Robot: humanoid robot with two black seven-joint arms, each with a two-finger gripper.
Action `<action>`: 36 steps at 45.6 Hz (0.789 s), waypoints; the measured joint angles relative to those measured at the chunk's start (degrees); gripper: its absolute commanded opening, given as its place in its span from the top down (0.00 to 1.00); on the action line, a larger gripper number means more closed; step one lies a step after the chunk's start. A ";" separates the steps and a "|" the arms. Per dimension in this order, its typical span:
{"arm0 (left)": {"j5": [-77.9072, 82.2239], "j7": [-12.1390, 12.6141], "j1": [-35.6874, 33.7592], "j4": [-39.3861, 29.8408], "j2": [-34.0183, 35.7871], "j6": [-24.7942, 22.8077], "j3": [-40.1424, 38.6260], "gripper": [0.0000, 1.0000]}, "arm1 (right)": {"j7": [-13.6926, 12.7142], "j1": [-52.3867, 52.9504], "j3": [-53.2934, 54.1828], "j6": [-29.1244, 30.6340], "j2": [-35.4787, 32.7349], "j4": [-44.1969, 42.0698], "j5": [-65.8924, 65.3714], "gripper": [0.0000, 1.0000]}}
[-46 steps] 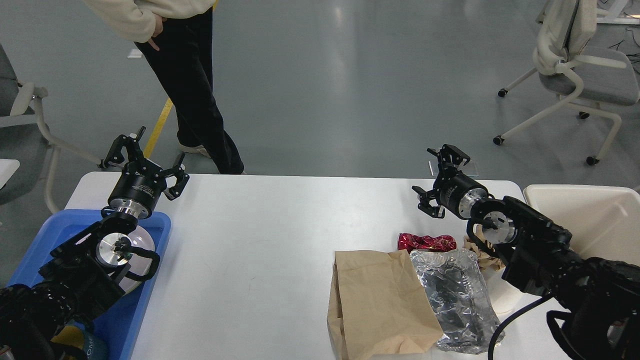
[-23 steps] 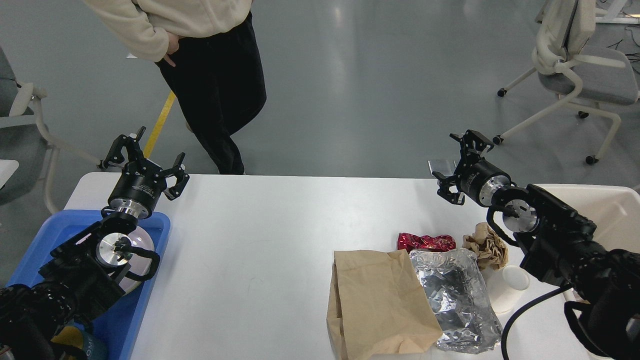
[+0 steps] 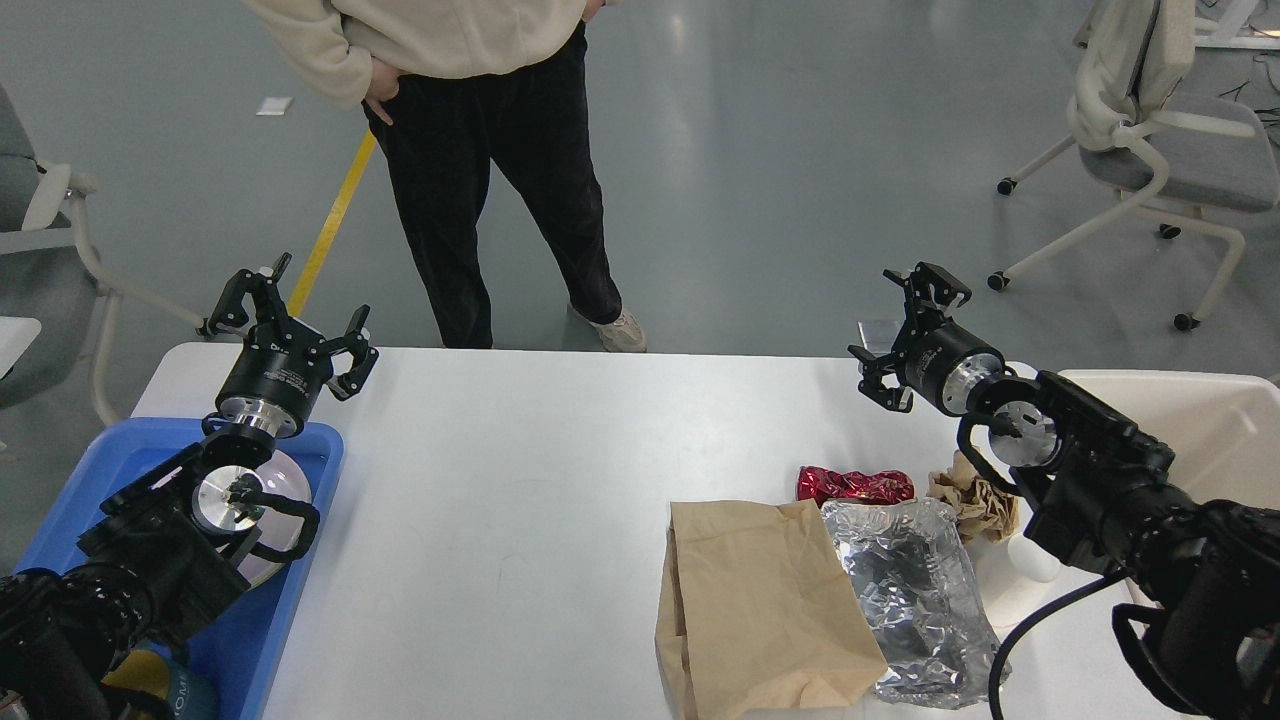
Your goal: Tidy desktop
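Both empty: left gripper (image 3: 288, 318) spread, right gripper (image 3: 908, 333) seemingly spread, above desktop (image 3: 520, 480).

**Right arm shifted, bystander moved across**

The right gripper (image 3: 908, 325) has been drawn slightly back toward the left and lower since half a second ago — earlier still it was low over the bench (image 3: 540, 480) near the red wrapper (image 3: 855, 485). The white cup (image 3: 1032, 557) is now partly hidden by the arm. The person (image 3: 490, 150) has stepped rightward.
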 measured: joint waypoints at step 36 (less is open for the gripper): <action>0.00 0.00 0.00 0.00 0.00 0.00 0.00 0.03 | 0.00 -0.37 0.38 -0.71 -0.95 0.13 0.07 0.00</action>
